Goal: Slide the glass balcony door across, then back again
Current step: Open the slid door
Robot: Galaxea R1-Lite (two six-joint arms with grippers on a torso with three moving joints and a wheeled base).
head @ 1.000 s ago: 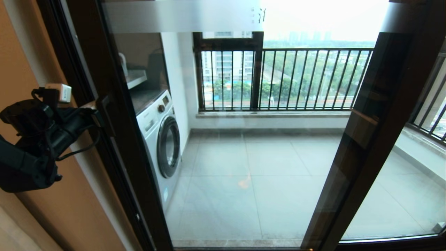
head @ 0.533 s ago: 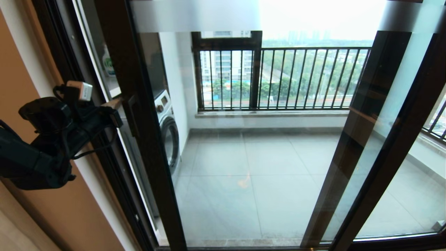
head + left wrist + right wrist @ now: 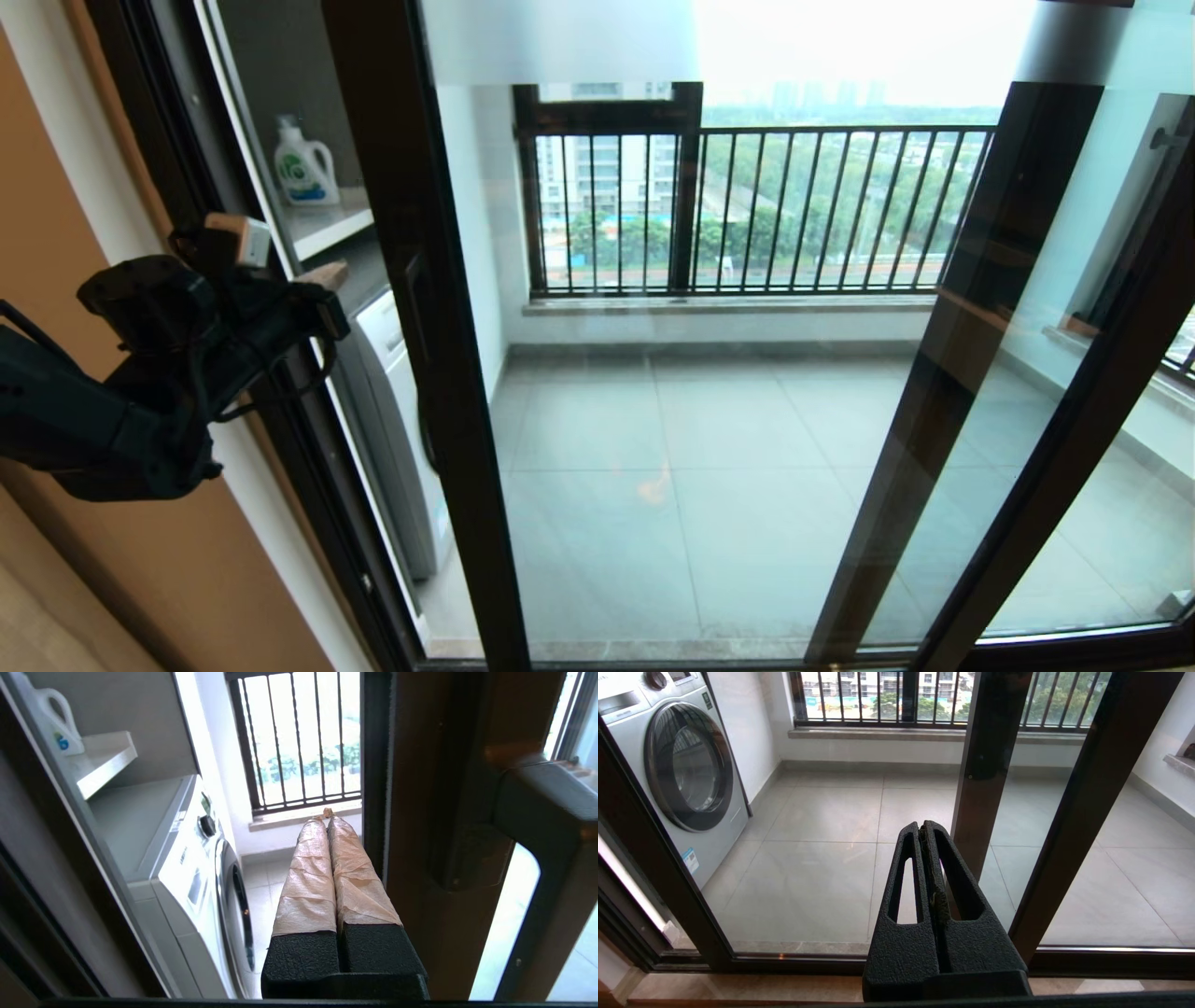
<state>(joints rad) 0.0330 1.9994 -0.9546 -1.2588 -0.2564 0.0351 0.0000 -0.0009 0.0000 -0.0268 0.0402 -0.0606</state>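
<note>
Pressing door edge (image 3: pixel 373 765), left gripper (image 3: pixel 327 817) closed, bar handle (image 3: pixel 551 812) in wrist and head views.

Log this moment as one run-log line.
left gripper: shut, beside glass balcony door frame edge | door: partly open, gap at left | right gripper: shut, low, idle | washing machine showing in gap

No lettering is readable; the detergent bottle (image 3: pixel 305 168) shows a green logo (illegible).
</note>
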